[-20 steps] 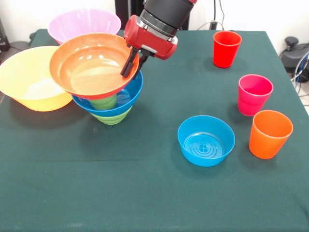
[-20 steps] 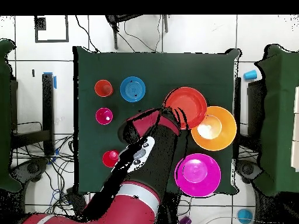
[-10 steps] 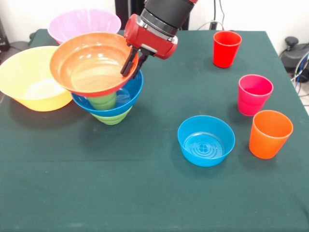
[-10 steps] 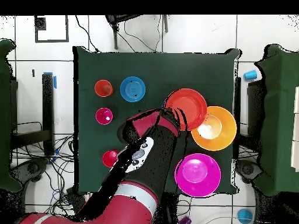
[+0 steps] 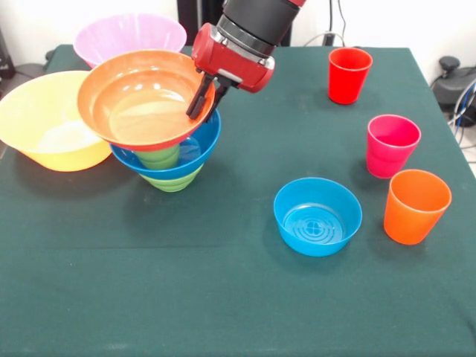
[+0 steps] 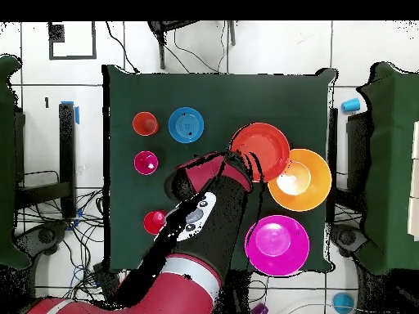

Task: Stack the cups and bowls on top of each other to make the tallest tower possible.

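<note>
Pincer (image 5: pixel 202 98) clamped on rim of shallow orange-red bowl (image 5: pixel 141 100) — bowl tilted atop tower (image 5: pixel 169 160): wide blue bowl (image 5: pixel 195 155), light green cup (image 5: pixel 158 157), small green bowl (image 5: pixel 172 182). Other cups apart on tabletop (image 5: pixel 223 297).

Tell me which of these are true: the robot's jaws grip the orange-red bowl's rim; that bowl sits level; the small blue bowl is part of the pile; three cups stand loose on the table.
1. The jaws of the gripper grip the rim of the orange-red bowl: true.
2. That bowl sits level: false, it tilts over the wide blue bowl.
3. The small blue bowl is in the pile: false, it stands alone.
4. Three cups stand loose, red, pink, orange: true.
</note>
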